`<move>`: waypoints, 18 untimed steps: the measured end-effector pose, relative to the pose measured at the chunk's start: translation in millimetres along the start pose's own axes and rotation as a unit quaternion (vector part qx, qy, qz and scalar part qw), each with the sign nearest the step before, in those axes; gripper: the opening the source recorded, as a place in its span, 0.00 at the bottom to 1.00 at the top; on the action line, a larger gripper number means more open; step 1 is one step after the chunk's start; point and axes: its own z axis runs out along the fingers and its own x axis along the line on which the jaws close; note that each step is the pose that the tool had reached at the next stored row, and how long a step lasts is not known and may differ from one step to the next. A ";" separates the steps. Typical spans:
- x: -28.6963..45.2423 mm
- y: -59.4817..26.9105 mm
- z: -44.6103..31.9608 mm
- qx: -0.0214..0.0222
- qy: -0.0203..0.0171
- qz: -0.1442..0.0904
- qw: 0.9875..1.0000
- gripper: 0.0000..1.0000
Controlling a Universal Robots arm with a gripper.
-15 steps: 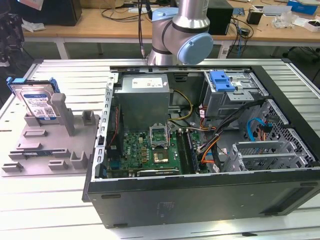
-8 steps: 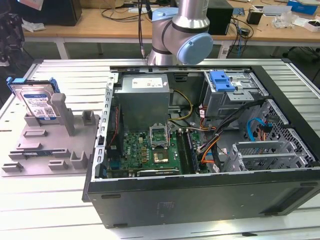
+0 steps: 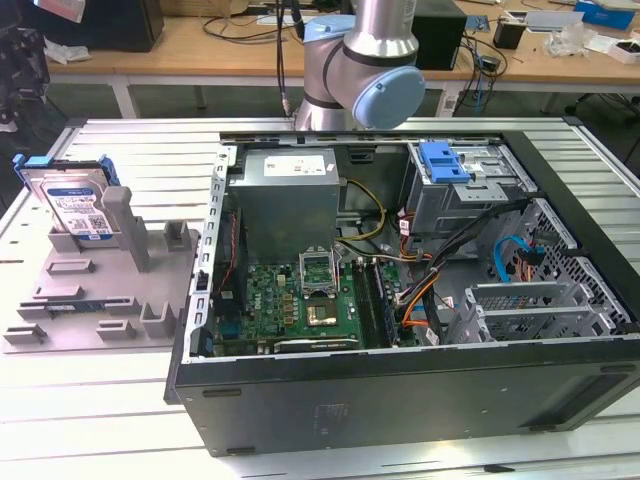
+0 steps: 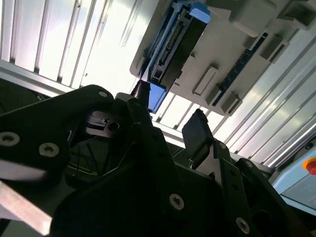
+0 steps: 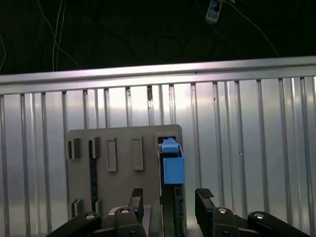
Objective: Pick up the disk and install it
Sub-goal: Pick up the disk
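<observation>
I think there is clear room either side of the disk (image 5: 173, 168), below the part-open fingers of my gripper (image 5: 170, 198). A grey post (image 3: 118, 215) stands against it; the computer case (image 3: 330, 405) walls off the exterior view's right.

One disk (image 3: 75, 205) stands on one grey fixture plate (image 3: 60, 310), both to the exterior view's left of the one open computer case (image 3: 400, 400). Inside that case sit one grey power-supply box (image 3: 285, 200), one green motherboard (image 3: 290, 290) and one bare blue tab piece (image 3: 445, 160). One robot arm (image 3: 365, 60) rises behind the case. The one gripper (image 5: 169, 200) has two black fingers (image 5: 137, 198).
</observation>
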 end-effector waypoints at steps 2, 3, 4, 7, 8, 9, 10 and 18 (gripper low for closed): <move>-2.6 4.0 1.6 0.000 0.000 0.005 1.000 0.54; -5.7 6.9 2.1 0.000 0.001 0.005 1.000 0.54; -7.9 8.5 2.5 0.000 0.001 0.005 1.000 0.54; -8.9 8.8 3.0 0.000 0.001 0.005 1.000 0.54; -8.9 8.8 3.0 0.000 0.001 0.005 1.000 0.54; -8.9 8.7 3.1 0.000 0.001 0.005 1.000 0.54; -8.9 8.7 3.1 0.000 0.001 0.005 1.000 0.54; -7.9 8.2 8.1 0.000 0.001 0.005 1.000 0.54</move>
